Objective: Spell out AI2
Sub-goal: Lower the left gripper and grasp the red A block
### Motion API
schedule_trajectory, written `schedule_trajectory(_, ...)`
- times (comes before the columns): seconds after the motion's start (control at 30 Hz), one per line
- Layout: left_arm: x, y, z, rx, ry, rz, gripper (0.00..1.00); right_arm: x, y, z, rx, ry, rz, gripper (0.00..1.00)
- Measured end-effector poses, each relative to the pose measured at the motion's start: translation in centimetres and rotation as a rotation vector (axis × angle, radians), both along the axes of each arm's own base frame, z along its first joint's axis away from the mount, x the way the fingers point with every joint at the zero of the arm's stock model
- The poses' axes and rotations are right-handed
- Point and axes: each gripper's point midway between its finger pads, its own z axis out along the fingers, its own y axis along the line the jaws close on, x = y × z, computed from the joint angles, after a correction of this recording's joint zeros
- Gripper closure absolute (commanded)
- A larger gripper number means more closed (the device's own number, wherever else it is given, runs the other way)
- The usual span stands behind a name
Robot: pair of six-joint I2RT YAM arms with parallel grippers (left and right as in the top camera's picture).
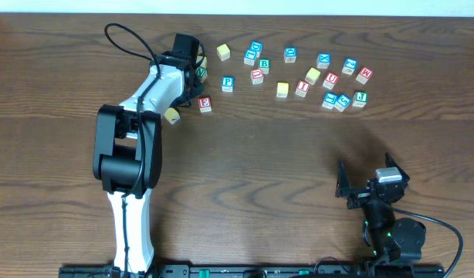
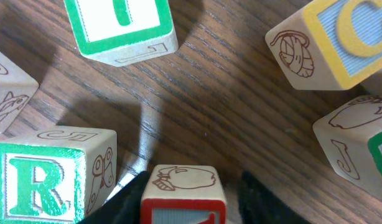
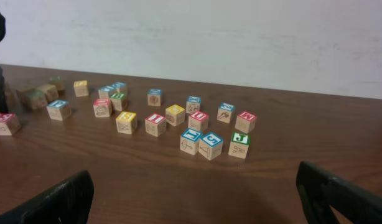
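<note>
My left gripper [image 2: 190, 205] [image 1: 189, 63] is at the far left of the block scatter. Its fingers straddle a red-bordered block [image 2: 183, 186] with an apple drawing on its side. The left finger touches the block and a small gap shows at the right finger. The block's letter is cut off by the frame edge, and the arm hides the block in the overhead view. A red-bordered I block [image 1: 301, 88] [image 3: 155, 123] lies among the loose blocks. My right gripper [image 1: 372, 193] [image 3: 197, 193] is open and empty at the front right.
A green R block [image 2: 35, 180], a green-bordered block [image 2: 119, 25], a yellow C block [image 2: 340, 37] and a block with a J [image 2: 359, 143] crowd around the left gripper. Several letter blocks [image 1: 330, 77] lie scattered along the back of the wooden table [image 1: 260, 170].
</note>
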Motion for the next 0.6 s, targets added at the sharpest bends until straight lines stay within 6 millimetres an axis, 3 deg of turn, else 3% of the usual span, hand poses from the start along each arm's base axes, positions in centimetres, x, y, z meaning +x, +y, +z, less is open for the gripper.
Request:
schedule_trajectory(0.23,0.0,0.0,0.0,0.001,0.001,-0.005,0.69,0.0,0.0,0.0,0.0,0.0,0.0,0.01)
schedule_trajectory(0.43,-0.6,0.1,0.1,0.018,0.027,-0.042,0.7,0.0,0.0,0.0,0.0,0.0,0.0,0.01)
schedule_trajectory(0.6,-0.8,-0.2,2.5,0.026,0.016,-0.127,0.73,0.0,0.0,0.0,0.0,0.0,0.0,0.01)
